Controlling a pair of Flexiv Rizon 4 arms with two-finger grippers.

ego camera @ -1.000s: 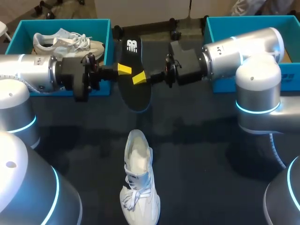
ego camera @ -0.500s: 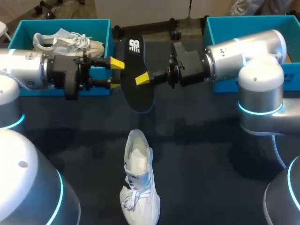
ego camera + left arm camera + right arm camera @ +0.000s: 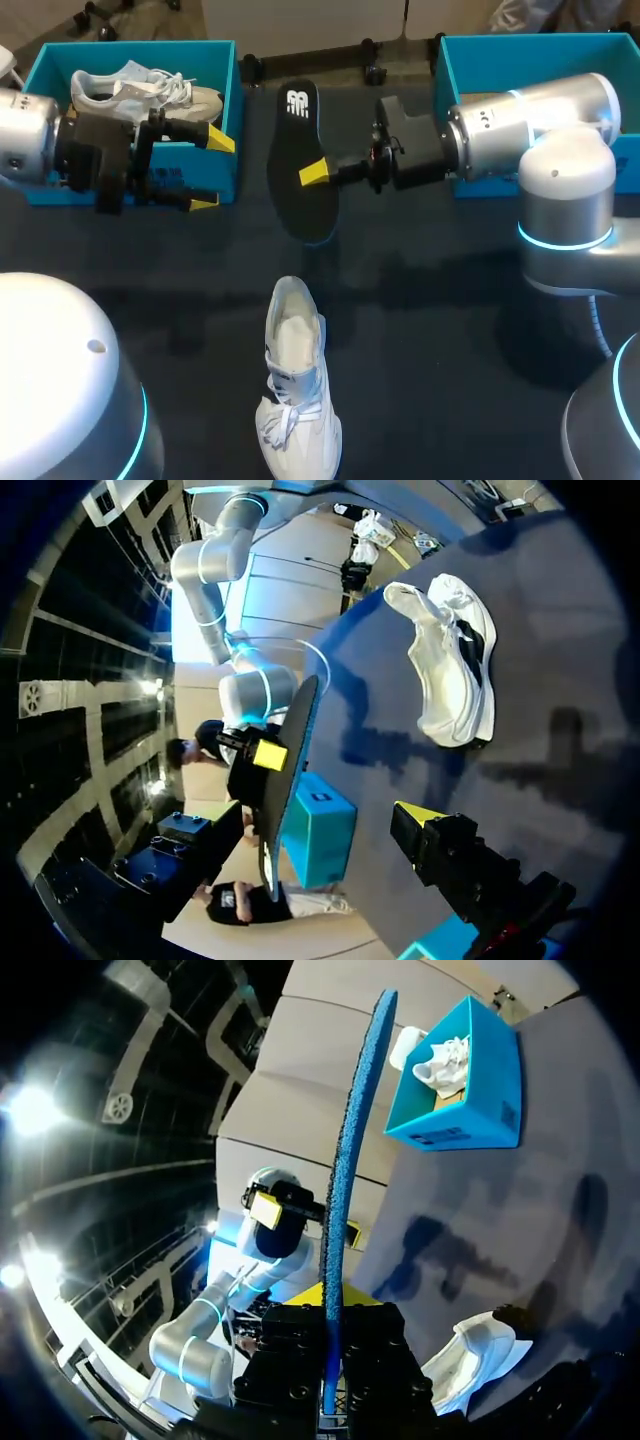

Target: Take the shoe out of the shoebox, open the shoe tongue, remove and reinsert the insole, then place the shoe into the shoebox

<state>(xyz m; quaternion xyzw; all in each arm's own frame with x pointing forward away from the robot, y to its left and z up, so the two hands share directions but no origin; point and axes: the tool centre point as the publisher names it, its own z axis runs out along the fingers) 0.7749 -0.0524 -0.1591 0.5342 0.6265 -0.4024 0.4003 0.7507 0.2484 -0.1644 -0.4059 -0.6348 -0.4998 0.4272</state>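
Left box (image 3: pixel 140 45) holds a spare shoe (image 3: pixel 140 90). In front of it is the left gripper (image 3: pixel 213 170), fingers apart and empty. The insole (image 3: pixel 300 205) is held off the table, clamped by the right gripper (image 3: pixel 318 174). The shoe (image 3: pixel 295 380) lies on the table nearer, apart. The right box (image 3: pixel 520 45) is partly hidden by the right arm. Versus 1 s ago, the left gripper has released the insole and backed off leftward.

Head view: high behind, looking down on the desk (image 3: pixel 450 330).
Left wrist view: faces the insole (image 3: pixel 303 720) across the desk.
Right wrist view: close along the insole's edge.
Shared: insole and shoe (image 3: pixel 295 380).
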